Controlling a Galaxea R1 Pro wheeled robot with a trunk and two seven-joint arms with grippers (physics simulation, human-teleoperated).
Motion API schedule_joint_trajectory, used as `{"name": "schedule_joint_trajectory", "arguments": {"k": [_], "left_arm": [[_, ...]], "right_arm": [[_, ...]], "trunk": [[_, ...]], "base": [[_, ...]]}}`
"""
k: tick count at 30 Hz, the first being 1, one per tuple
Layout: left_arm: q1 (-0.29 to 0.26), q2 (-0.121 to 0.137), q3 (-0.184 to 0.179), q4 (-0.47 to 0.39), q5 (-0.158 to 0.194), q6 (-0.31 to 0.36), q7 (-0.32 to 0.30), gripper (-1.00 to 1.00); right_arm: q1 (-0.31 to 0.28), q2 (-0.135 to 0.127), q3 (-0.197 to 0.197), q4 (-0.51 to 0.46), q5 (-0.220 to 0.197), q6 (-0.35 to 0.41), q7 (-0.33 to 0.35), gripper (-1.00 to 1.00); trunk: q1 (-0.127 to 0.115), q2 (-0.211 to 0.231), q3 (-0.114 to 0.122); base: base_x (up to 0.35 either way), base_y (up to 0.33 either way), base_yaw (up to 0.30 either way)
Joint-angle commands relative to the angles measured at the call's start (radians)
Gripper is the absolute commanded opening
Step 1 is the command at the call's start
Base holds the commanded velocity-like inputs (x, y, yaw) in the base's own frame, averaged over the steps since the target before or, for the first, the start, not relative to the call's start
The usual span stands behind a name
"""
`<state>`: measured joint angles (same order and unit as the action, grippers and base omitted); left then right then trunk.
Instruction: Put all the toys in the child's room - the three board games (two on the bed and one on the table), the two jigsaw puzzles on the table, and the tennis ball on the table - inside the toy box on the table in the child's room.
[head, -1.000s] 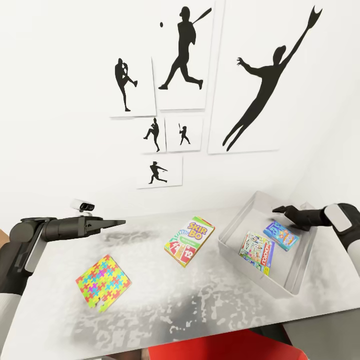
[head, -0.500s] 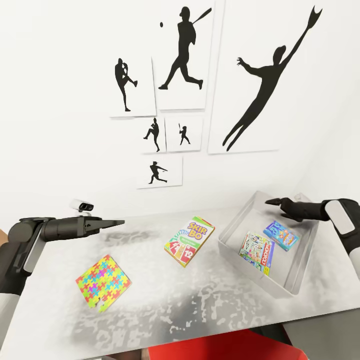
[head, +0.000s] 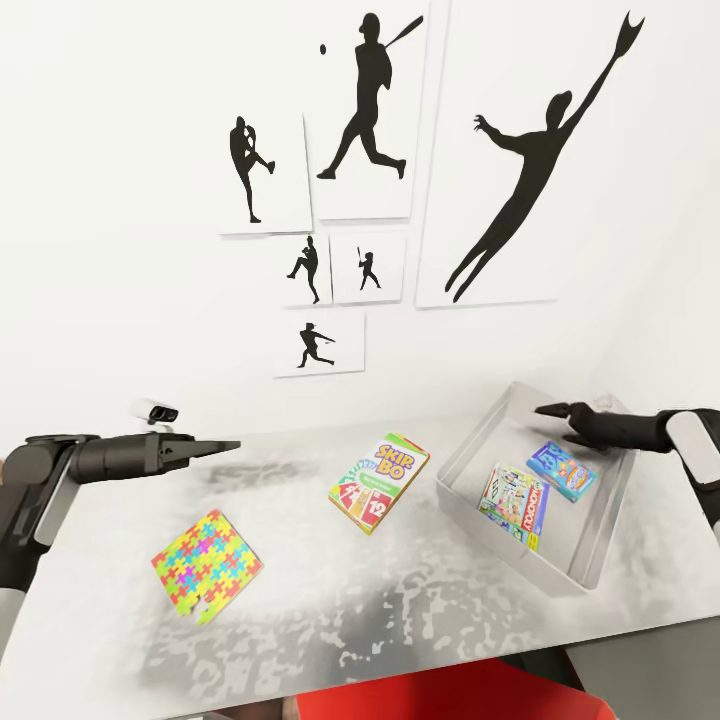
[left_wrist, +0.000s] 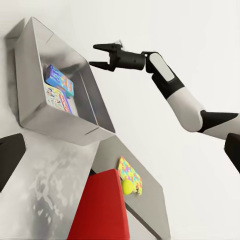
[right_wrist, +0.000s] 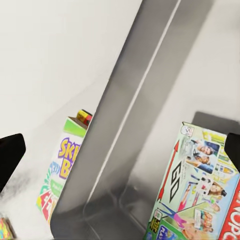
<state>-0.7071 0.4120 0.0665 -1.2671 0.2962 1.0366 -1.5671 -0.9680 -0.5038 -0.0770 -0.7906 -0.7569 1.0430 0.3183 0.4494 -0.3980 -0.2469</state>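
Head camera first: the white table (head: 400, 610) carries the light grey toy box (head: 470, 440) at its right, and inside the box lie two board games side by side, the white and red one (head: 514, 503) and the light blue cartoon one (head: 562, 470) just beyond it. The Skip-Bo box (head: 379, 482) lies flat on the tabletop near the box's left wall, apart from it, and a jigsaw puzzle (head: 206, 566) lies flat well to the left of that. The right gripper (head: 553, 411) hangs over the box's far edge with its two fingers a little apart and nothing between them; the left gripper (head: 228, 447) is stretched out level above the table's left part, its tips wide apart and empty. Black baseball silhouettes (head: 365, 110) hang on the wall behind. Left wrist camera: the toy box (left_wrist: 70, 127) shows with both games in it, the right gripper (left_wrist: 100, 55) parted above its rim, and beyond a red block (left_wrist: 100, 210) a second jigsaw puzzle (left_wrist: 129, 172) with the tennis ball (left_wrist: 127, 187) touching it. Right wrist camera: the white and red game (right_wrist: 200, 190) rests on the box floor, the box wall (right_wrist: 120, 130) stands between it and the Skip-Bo box (right_wrist: 62, 165) outside.
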Motion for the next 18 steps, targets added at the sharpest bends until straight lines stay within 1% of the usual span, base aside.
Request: {"name": "schedule_joint_trajectory", "arguments": {"k": [1,3,4,5,6,10,11,18], "left_arm": [[-0.001,0.004,0.0,0.0,0.0,0.011,-0.004,1.0],[0.0,0.012,0.001,0.0,0.0,0.011,-0.004,1.0],[0.001,0.025,0.002,0.0,0.0,0.011,-0.004,1.0],[0.001,0.029,0.002,0.001,0.0,0.011,-0.004,1.0],[0.001,0.029,0.002,0.001,0.0,0.011,-0.004,1.0],[0.004,0.044,0.003,0.001,0.0,0.011,-0.004,1.0],[0.005,0.05,0.003,0.001,0.0,0.011,-0.004,1.0],[0.013,0.066,0.005,0.012,0.001,0.011,-0.004,1.0]], "right_arm": [[0.009,-0.002,-0.014,-0.002,0.009,0.004,0.025,1.0],[0.033,-0.006,-0.036,-0.012,0.009,0.004,0.059,1.0],[0.073,-0.012,-0.069,-0.038,0.01,0.004,0.121,1.0],[0.088,-0.013,-0.079,-0.049,0.01,0.004,0.144,1.0],[0.088,-0.013,-0.079,-0.049,0.01,0.004,0.144,1.0],[0.16,-0.016,-0.119,-0.107,0.01,0.004,0.242,1.0],[0.201,-0.016,-0.14,-0.146,0.01,0.004,0.293,1.0],[0.359,-0.013,-0.227,-0.304,0.01,0.004,0.45,1.0]], "trunk": [[0.001,-0.002,-0.002],[0.001,-0.002,-0.002],[0.001,-0.002,-0.002],[0.001,-0.002,-0.002],[0.001,-0.002,-0.002],[0.001,-0.002,-0.002],[0.001,-0.002,-0.002],[0.001,-0.002,-0.002]], "base": [[0.0,0.0,0.0],[0.0,0.0,0.0],[0.0,0.0,0.0],[0.0,0.0,0.0],[0.0,0.0,0.0],[0.0,0.0,0.0],[0.0,0.0,0.0],[0.0,0.0,0.0]]}}
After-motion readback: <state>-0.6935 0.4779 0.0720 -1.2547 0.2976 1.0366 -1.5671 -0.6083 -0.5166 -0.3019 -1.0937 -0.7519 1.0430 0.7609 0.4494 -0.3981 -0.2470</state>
